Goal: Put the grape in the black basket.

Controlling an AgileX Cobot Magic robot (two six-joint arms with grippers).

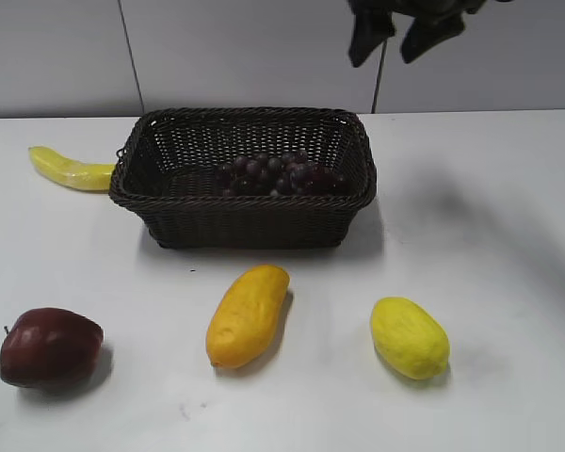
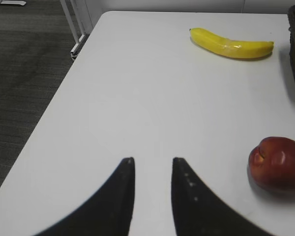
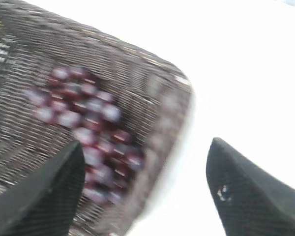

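White table against a pale panelled wall, with grey carpet beside it.

The white table (image 1: 490, 282) fills most of the exterior view, smooth and evenly lit, with soft shadows lying on it. Behind it, toward 12 o'clock, stands a light grey wall (image 1: 245, 52) split by thin dark vertical seams. In the left wrist view the table's rounded corner sits near 12 o'clock, and dark grey ribbed carpet (image 2: 24, 73) covers the floor from 9 to 11 o'clock, where a white metal frame leg (image 2: 74, 27) stands.
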